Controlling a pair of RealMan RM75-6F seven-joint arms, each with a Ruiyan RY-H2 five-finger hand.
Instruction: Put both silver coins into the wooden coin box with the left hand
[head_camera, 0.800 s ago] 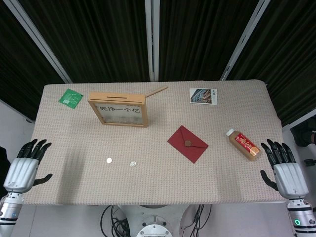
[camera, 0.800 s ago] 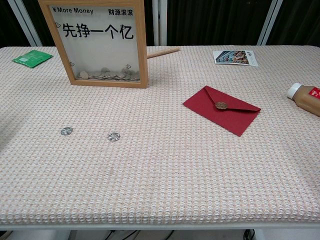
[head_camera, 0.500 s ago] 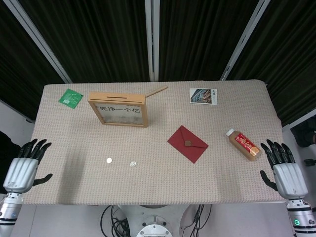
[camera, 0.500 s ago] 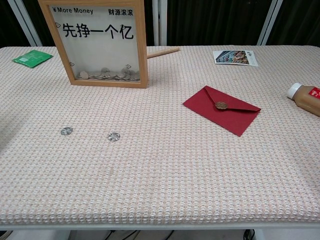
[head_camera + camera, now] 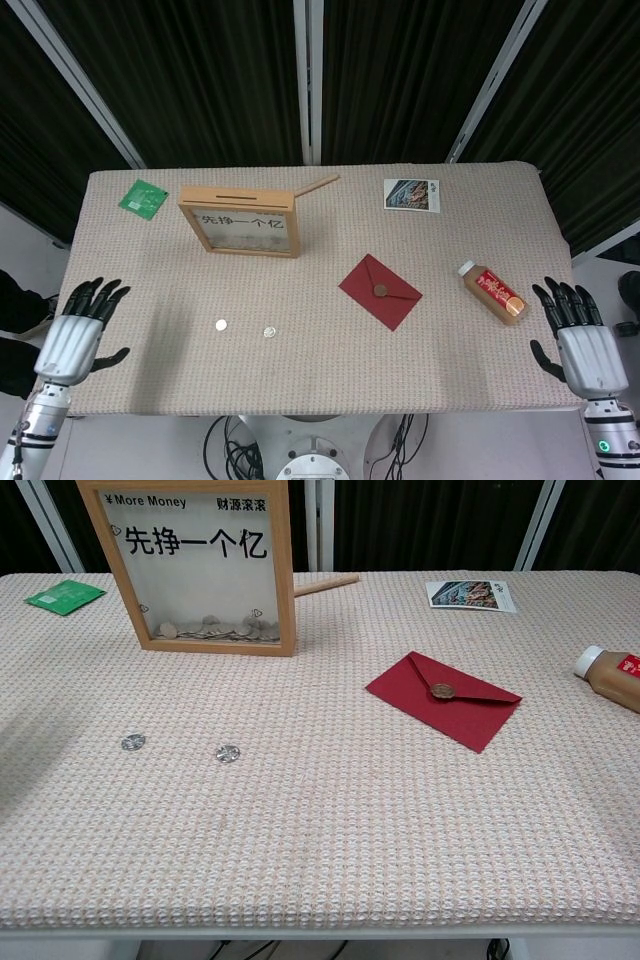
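Two silver coins lie flat on the woven tabletop, one at the left [image 5: 221, 325] [image 5: 133, 742] and one a little to its right [image 5: 269, 332] [image 5: 228, 753]. The wooden coin box [image 5: 240, 222] [image 5: 190, 565] stands upright behind them, glass front showing several coins inside and a slot on its top edge. My left hand [image 5: 78, 333] hovers at the table's front-left corner, fingers spread and holding nothing, well left of the coins. Beyond the front-right corner my right hand [image 5: 580, 341] is also spread and holds nothing. Neither hand shows in the chest view.
A red envelope [image 5: 380, 291] [image 5: 444, 699] lies right of centre. A brown bottle [image 5: 492, 291] [image 5: 610, 677] lies on its side near the right edge. At the back sit a green packet [image 5: 143, 197], a wooden stick [image 5: 315, 186] and a picture card [image 5: 411, 194].
My left hand has shifted right, further in over the table. The right hand has moved only slightly. Coins and box are where they were.
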